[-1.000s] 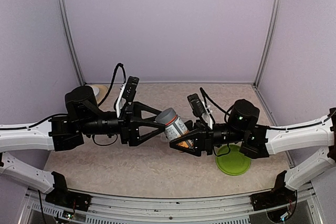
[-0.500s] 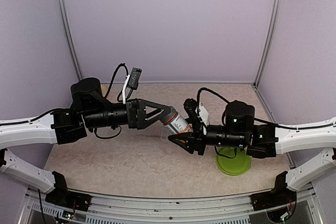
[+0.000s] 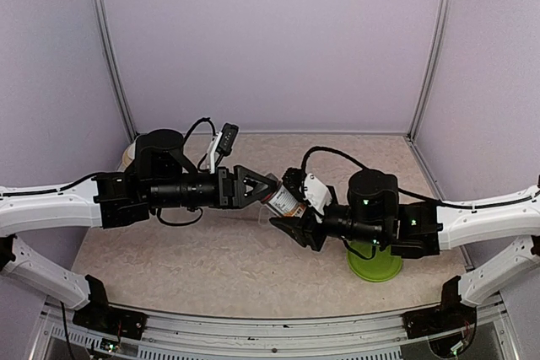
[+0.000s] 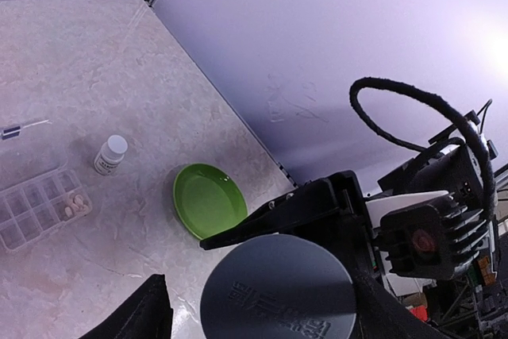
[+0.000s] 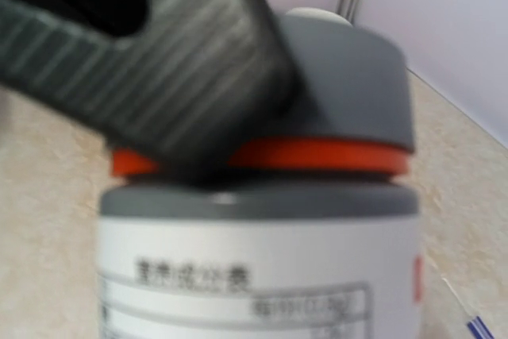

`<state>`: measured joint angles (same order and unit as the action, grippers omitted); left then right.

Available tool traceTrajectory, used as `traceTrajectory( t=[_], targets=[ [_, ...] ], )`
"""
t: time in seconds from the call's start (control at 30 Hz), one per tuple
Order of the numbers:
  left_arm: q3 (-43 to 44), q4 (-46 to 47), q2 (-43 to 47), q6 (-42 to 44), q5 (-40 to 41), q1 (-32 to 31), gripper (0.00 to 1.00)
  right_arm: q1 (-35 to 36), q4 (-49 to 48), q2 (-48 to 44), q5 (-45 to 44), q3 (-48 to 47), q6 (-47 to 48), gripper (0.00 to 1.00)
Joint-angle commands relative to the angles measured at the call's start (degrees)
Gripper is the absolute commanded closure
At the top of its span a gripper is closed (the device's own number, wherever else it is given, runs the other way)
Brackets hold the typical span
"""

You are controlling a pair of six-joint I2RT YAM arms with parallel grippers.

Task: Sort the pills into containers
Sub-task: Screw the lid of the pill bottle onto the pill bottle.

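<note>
A grey-capped bottle with a white label hangs tilted above the table between the arms. My right gripper is shut on its body. My left gripper stands around the grey cap: one finger lies against the cap and the other stands off it with table showing between. The right wrist view is filled by the bottle, with a left finger across its cap. The containers, a clear divided box, lie on the table. The pills are whitish specks in one compartment.
A small white bottle stands upright beyond the box. A green dish sits on the table under the right arm, also seen as the green dish from the left wrist. Lilac walls close in the back and sides.
The left gripper has stayed round the bottle's cap. The right arm has turned the bottle with its cap still pointing at the left gripper, and both have come down slightly.
</note>
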<state>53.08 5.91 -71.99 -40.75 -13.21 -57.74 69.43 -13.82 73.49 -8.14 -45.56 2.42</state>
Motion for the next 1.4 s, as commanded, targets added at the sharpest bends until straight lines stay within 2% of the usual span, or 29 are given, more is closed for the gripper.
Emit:
traceTrajectory(
  t=[0.0, 0.17, 0.37, 0.53, 0.8, 0.97, 1.1, 1.13, 1.2, 1.27, 1.3, 1.37],
  targets=[
    [0.54, 1.25, 0.07, -0.65, -0.06, 1.14, 0.31, 0.71, 0.27, 1.35, -2.82, -2.58, 1.88, 1.00],
    [-0.12, 3.15, -0.11, -0.73, -2.07, 1.55, 0.49, 0.71, 0.01, 1.56, -3.25, -2.43, 2.07, 1.00],
    [-0.14, 5.63, -1.40, -0.23, -6.47, 1.52, 0.59, 0.71, -0.85, 1.37, -2.48, -2.56, 1.03, 1.00],
    [-0.08, 7.50, -1.86, 2.51, -9.51, 1.41, 0.73, 0.71, -0.95, 0.85, 0.01, -2.47, -0.88, 1.00],
    [-2.02, 11.25, 0.10, 10.94, -13.02, 0.44, 0.95, -1.68, -3.09, -3.70, 13.91, -0.36, -11.71, 1.00],
    [-2.92, 13.98, 2.12, 15.74, -15.86, -0.90, 1.00, -3.68, -5.43, -6.00, 22.82, 0.99, -20.40, 1.00],
    [-1.93, 11.90, 2.23, 17.85, -15.08, -1.76, 1.00, -3.95, -5.61, -6.25, 25.38, 0.74, -23.54, 1.00],
    [-1.73, 11.38, 2.08, 17.66, -14.49, -1.70, 0.96, -3.95, -5.53, -6.25, 25.22, 0.78, -23.62, 1.00],
    [-1.78, 10.90, 2.16, 16.61, -12.41, -1.48, 0.73, -3.95, -4.76, -6.21, 23.70, 0.82, -22.99, 1.00],
    [-1.85, 10.53, 2.31, 15.35, -11.15, -0.98, 0.55, -3.95, -3.74, -5.98, 21.97, 0.90, -21.96, 1.00],
    [-1.84, 10.27, 2.37, 14.75, -10.41, -0.67, 0.49, -3.95, -3.63, -5.88, 21.50, 1.03, -21.56, 1.00],
    [-2.14, 10.27, 2.60, 13.67, -9.94, 0.03, 0.44, -3.95, -3.80, -5.45, 21.09, 1.26, -20.78, 1.00]
  ],
)
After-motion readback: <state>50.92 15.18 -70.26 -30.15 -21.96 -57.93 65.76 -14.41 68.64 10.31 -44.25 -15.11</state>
